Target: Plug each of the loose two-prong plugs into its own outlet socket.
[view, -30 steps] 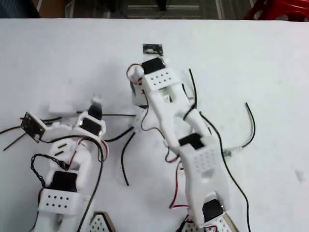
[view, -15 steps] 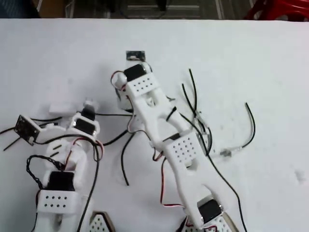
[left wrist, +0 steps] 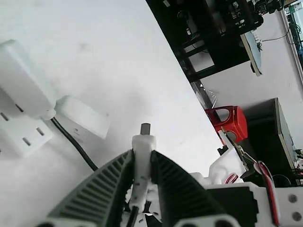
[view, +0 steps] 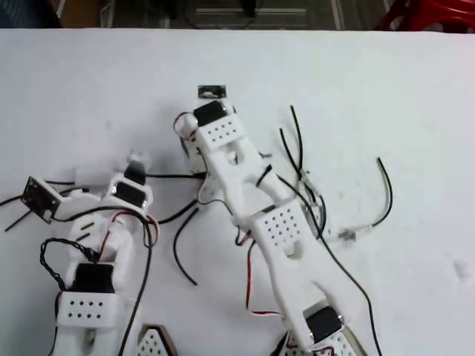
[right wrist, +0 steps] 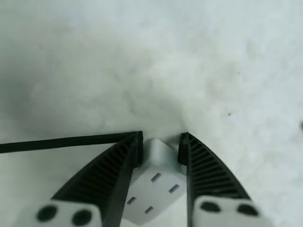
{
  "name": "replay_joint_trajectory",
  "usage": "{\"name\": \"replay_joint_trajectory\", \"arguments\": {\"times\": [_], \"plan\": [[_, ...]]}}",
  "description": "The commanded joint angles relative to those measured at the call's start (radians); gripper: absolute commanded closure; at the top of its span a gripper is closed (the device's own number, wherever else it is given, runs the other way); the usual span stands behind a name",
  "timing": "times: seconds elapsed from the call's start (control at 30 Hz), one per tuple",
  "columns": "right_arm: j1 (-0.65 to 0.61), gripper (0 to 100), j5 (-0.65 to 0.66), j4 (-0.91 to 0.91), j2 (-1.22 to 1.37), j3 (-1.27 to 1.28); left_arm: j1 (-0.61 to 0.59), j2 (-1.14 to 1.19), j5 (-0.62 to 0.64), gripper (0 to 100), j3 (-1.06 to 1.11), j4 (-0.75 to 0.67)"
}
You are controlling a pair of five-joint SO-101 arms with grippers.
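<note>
— Where is the plug?
— The white two-prong plug (left wrist: 143, 141) sits pinched in the left gripper (left wrist: 143, 155). The ribbed fingers (left wrist: 118, 182) are closed on its body, and the metal prong end sticks out past the tips.
— What is nearest to that plug?
— Just beyond its prong end lies a white slotted outlet socket (left wrist: 20, 135) on the white table (left wrist: 104, 42). Another white plug body (left wrist: 80, 117) with a black cable (left wrist: 75, 147) is right beside the socket.
— And the other arm?
— In the high view the right gripper (view: 194, 145) is near the held plug, to its right. The left gripper (view: 136, 163) is at the table's left side. The right gripper (right wrist: 160, 138) is clamped on a second outlet socket block (right wrist: 154, 183), one jaw against each side, slots facing up.
— Farther out?
— Well to the right of the held plug, loose black cables (view: 297, 137) lie on the table, and a loose plug (view: 347, 235) lies among them.
</note>
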Motion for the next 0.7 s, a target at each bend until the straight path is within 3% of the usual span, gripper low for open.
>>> {"name": "replay_joint_trajectory", "arguments": {"times": [0.0,0.33,0.5,0.67], "plan": [[0.031,79.0,0.003,0.018,-0.022,0.038,-0.007,-0.015,-0.011,98,-0.005,0.003],[0.056,78.6,0.005,0.013,-0.395,0.348,0.084,-0.015,-0.032,98,0.011,-0.005],[0.189,78.6,0.008,0.013,-0.542,0.348,0.099,-0.010,-0.091,98,-0.049,0.029],[0.360,78.6,0.100,0.013,-0.633,0.370,0.102,-0.008,-0.091,98,-0.152,0.121]]}}
